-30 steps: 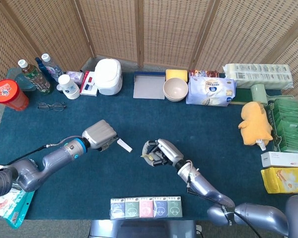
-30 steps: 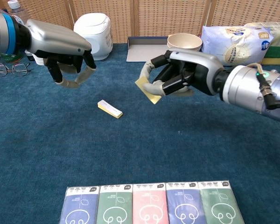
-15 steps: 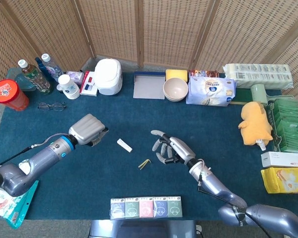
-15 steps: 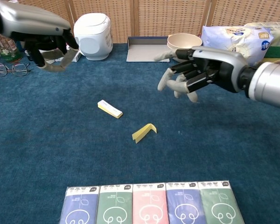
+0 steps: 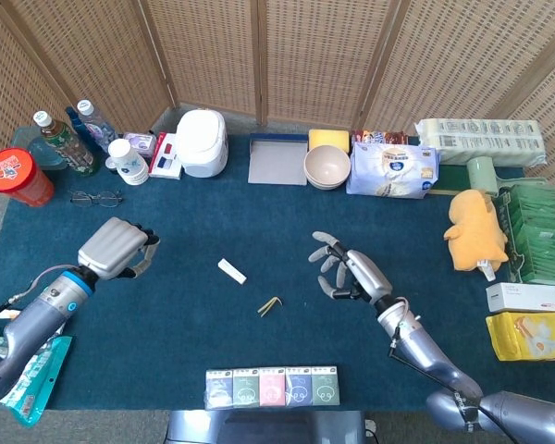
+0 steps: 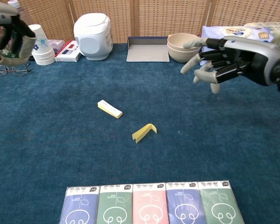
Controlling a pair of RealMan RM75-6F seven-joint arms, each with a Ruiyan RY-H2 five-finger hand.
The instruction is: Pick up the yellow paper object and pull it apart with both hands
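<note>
Fingers of the right hand point(image 6: 224, 53) are spread wide and hold nothing; they hang above the blue cloth point(image 6: 224, 149), off to the right of the paper and well apart from it. On the other side the left hand point(image 5: 116, 248) has its fingers curled in, and from the head view nothing seems to be between them, though the chest view cuts it at the frame edge, so that is only probable. It sits far out to the left, near the glasses point(image 5: 97, 197).

Between the two arms, two bits lie flat on the cloth: a folded yellow strip point(image 6: 144, 132) bent into a V, and a small white-topped slab with yellow sides point(image 6: 109, 108) just up and left of it, near but not touching. Neither is touched by any hand. Judged from how they lie, the pulling-apart looks done, with the paper in two parts and both hands clear of it; the step in hand would be the release or retreat. If anything remains, it calls for the arms to draw clear without brushing either piece.

Along the near edge a row of tissue packs point(image 6: 149, 203) lies undisturbed; a white rice cooker point(image 6: 92, 29) and a bowl point(image 6: 184, 46) stand at the back
</note>
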